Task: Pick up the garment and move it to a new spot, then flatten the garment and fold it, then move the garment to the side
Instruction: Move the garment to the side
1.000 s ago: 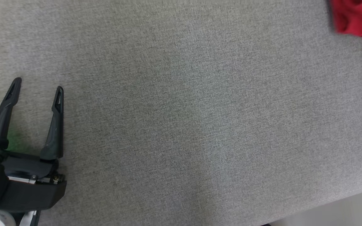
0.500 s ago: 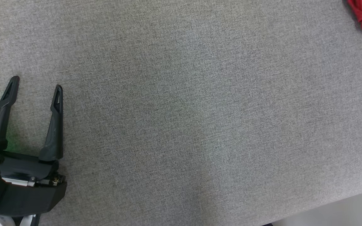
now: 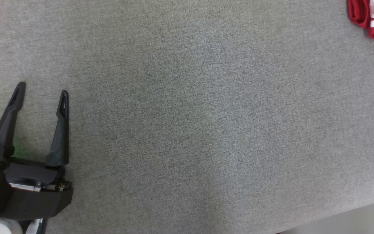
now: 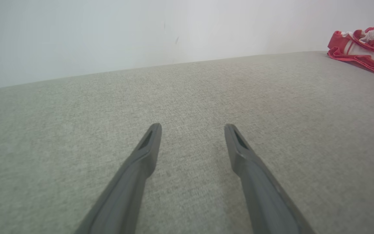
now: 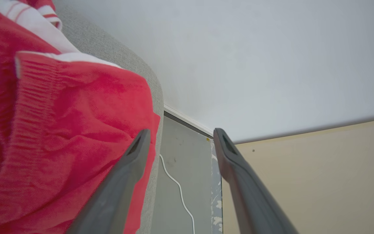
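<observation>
My left gripper [image 3: 43,89] is spread open over the grey upholstered surface [image 3: 190,113]. My right gripper [image 5: 181,131] is open too, empty, beside the bunched red-and-white garment [image 3: 373,19] at the surface's far right edge.

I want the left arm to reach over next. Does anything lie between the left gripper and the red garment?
Nothing visible does. From the left gripper, open at the lower left of the head view, bare grey fabric surface runs to the red-and-white garment at the upper right corner.
</observation>
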Motion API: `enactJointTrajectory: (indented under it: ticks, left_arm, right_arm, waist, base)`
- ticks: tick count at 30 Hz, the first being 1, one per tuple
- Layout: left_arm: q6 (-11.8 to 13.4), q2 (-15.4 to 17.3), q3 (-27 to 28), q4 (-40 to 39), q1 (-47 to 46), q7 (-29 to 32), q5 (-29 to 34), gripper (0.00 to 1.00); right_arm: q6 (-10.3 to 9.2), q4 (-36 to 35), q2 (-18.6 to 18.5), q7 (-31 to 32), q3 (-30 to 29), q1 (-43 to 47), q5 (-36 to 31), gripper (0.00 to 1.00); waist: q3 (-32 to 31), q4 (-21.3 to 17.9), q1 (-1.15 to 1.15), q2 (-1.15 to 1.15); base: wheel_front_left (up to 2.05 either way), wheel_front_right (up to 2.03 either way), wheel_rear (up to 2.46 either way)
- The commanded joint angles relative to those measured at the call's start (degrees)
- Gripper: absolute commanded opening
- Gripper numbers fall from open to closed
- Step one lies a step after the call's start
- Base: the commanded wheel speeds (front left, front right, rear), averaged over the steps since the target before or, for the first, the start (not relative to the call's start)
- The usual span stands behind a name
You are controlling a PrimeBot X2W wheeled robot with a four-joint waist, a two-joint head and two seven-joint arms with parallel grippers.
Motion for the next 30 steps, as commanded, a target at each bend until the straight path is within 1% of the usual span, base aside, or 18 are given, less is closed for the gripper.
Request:
enactJointTrajectory:
  ticks: [1,6,10,11,15,20,25,30]
  left_arm:
    - [0.17,-0.27,-0.30,2.40,1.85,-0.05,-0.72,1.00]
    - [0.83,-1.05,-0.42,4.31,2.25,-1.56,-1.10,1.00]
    - [1.57,-2.09,-0.01,6.82,2.96,-3.50,-1.99,1.00]
    - [1.57,-2.09,-0.01,6.82,2.96,-3.50,-1.99,1.00]
    - [2.48,-3.16,1.23,9.53,4.41,-5.35,-3.52,1.00]
    - [3.41,-3.98,2.89,12.71,7.22,-6.75,-4.87,1.00]
    - [4.29,-4.60,4.38,14.70,9.47,-7.64,-6.05,1.00]
    - [4.56,-4.90,5.13,16.62,11.17,-8.13,-6.71,1.00]
  right_arm:
    - [-0.21,0.40,0.51,-0.80,-0.51,-0.34,-0.23,1.00]
    - [-0.21,1.57,1.94,-3.77,-2.65,-0.04,-0.30,1.00]
    - [-0.20,2.05,4.71,-7.60,-5.20,2.41,1.05,1.00]
    - [-0.20,2.05,4.71,-7.60,-5.20,2.41,1.05,1.00]
    - [-0.21,1.91,7.93,-12.05,-8.26,5.94,2.57,1.00]
    - [-0.21,0.11,13.08,-16.08,-10.52,12.33,3.71,1.00]
    - [-0.21,-3.86,18.28,-18.39,-14.49,19.98,3.79,1.00]
    - [-0.21,-10.09,23.80,-19.13,-19.16,29.96,2.09,1.00]
  waist:
    - [-0.89,0.28,0.00,0.00]
    - [-4.25,1.18,0.00,0.00]
    - [-8.81,2.51,0.00,0.00]
    - [-8.81,2.51,0.00,0.00]
    - [-14.11,3.65,0.00,0.00]
    - [-20.27,4.73,0.00,0.00]
    - [-24.83,5.80,0.00,0.00]
    - [-28.37,7.28,0.00,0.00]
  base:
    - [0.00,0.00,0.00]
    - [0.00,0.00,0.00]
    - [0.00,0.00,0.00]
    - [0.00,0.00,0.00]
    - [0.00,0.00,0.00]
    - [0.00,0.00,0.00]
    - [0.00,0.00,0.00]
    - [0.00,0.00,0.00]
